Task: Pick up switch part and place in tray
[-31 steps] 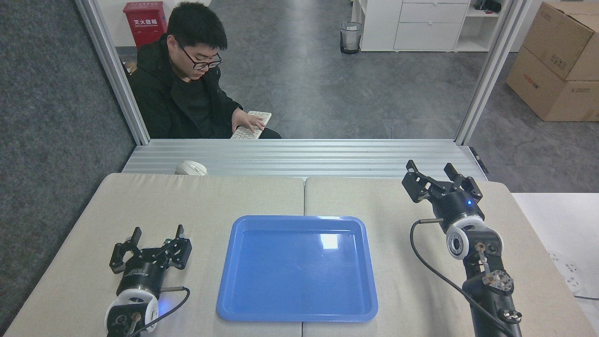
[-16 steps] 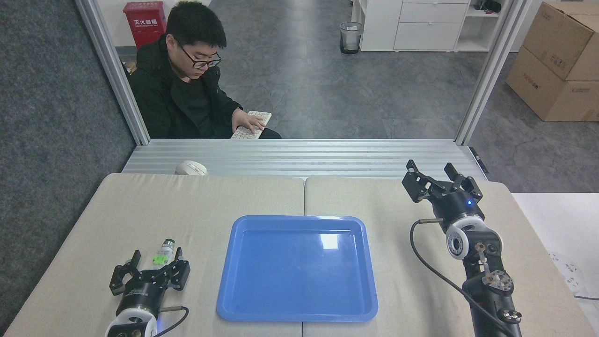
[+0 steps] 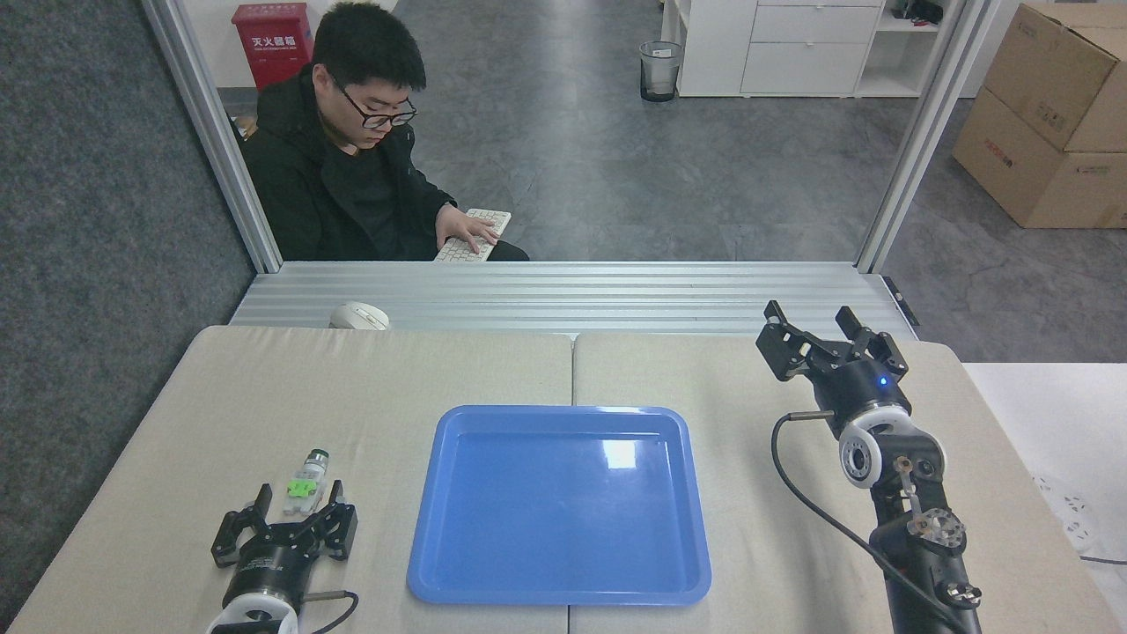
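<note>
The switch part (image 3: 305, 483) lies on the beige table left of the tray, a whitish body with a bright green bit and its dark button end pointing away from me. My left gripper (image 3: 298, 498) stands open just on the near side of it, its two fingertips flanking the part's near end without closing on it. The glossy blue tray (image 3: 560, 503) sits empty in the table's middle. My right gripper (image 3: 811, 319) is open, raised over the far right of the table, with nothing between its fingers.
A white computer mouse (image 3: 358, 315) rests on the ribbed metal ledge (image 3: 616, 295) behind the table. A person in black sits beyond it with a hand on a white keyboard (image 3: 472, 236). Cardboard boxes (image 3: 1052, 114) stand at the far right.
My left gripper has drawn back toward me and lowered, uncovering the switch part it hid a second ago. The right arm has not moved.
</note>
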